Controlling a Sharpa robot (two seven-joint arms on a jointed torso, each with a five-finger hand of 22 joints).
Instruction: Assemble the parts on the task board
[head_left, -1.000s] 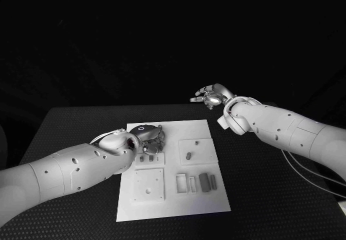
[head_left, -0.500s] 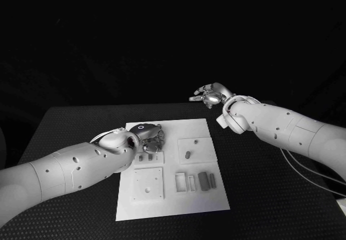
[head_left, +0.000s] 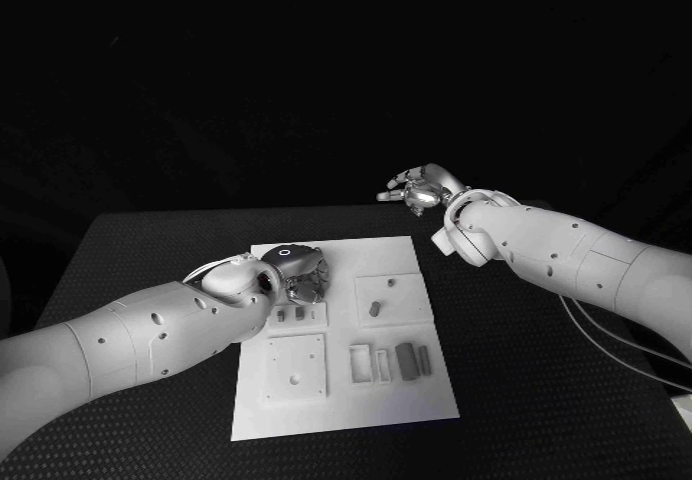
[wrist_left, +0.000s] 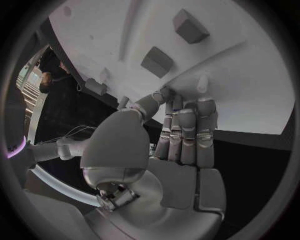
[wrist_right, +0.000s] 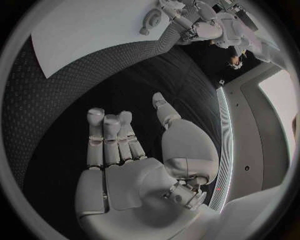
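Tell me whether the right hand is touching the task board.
Apart. In the head view the right hand is raised beyond the table's far edge, away from the task board; the right wrist view shows black table between its fingers and the board.

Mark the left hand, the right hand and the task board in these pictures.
left hand (head_left: 296, 275), head view, on the back of the hand over the board's far left part.
right hand (head_left: 418, 192), head view, on the palm, raised beyond the table's far edge.
task board (head_left: 411, 400), head view, on its bare near right corner.
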